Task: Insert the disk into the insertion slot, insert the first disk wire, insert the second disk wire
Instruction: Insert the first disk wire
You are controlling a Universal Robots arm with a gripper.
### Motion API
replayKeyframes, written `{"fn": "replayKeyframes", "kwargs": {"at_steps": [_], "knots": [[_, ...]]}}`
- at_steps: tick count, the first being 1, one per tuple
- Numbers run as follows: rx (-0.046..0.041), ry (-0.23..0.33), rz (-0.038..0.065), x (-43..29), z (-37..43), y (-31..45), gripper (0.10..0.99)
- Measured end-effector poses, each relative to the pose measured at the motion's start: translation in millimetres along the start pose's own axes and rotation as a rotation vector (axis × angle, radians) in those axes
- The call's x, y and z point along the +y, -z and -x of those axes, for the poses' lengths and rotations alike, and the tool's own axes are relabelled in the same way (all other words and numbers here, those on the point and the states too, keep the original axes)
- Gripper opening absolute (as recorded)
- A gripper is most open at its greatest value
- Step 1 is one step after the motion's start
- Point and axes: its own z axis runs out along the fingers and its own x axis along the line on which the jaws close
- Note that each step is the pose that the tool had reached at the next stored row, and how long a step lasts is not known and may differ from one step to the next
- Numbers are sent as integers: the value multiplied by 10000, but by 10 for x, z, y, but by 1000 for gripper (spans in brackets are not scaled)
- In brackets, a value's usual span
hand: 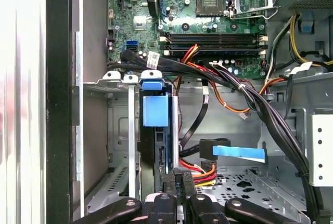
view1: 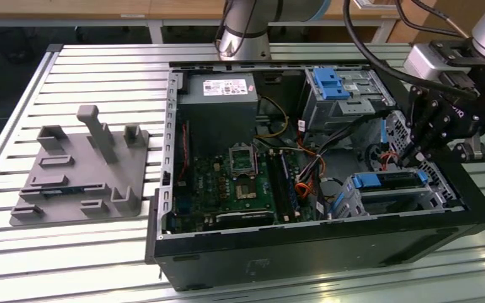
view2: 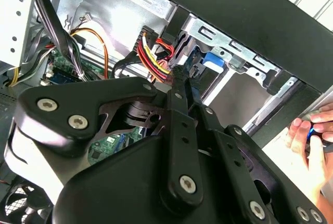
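Observation:
The disk (view1: 386, 180), in its blue carrier, sits inside the insertion slot (view1: 432, 192), the low silver cage in the case's corner on the exterior view's right. In the first wrist view the disk (hand: 156, 110) shows edge-on between the slot's walls (hand: 117, 130). My gripper (view1: 411, 161) hangs just behind the disk's rear end. Its fingertips (hand: 170, 183) are close together on the connector of a red, yellow and black wire bundle (hand: 204, 171), which also shows in the second wrist view (view2: 155, 57) at the gripper (view2: 179, 73). A thin red cable (view1: 303, 187) loops over the motherboard; its end is hidden.
A taller grey cage with a blue bracket (view1: 337, 85) stands at the case's back. A flat blue cable with a black plug (hand: 237, 152) and thick black cable bundles (hand: 250, 96) cross beside the disk. A person's hand (view2: 312, 141) is outside the case wall. A grey fixture (view1: 83, 170) lies on the table.

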Motion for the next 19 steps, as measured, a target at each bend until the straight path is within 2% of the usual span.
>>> {"fn": "replayKeyframes", "kwargs": {"at_steps": [19], "knots": [[1,0,0,-3,-72,-27,169]]}}
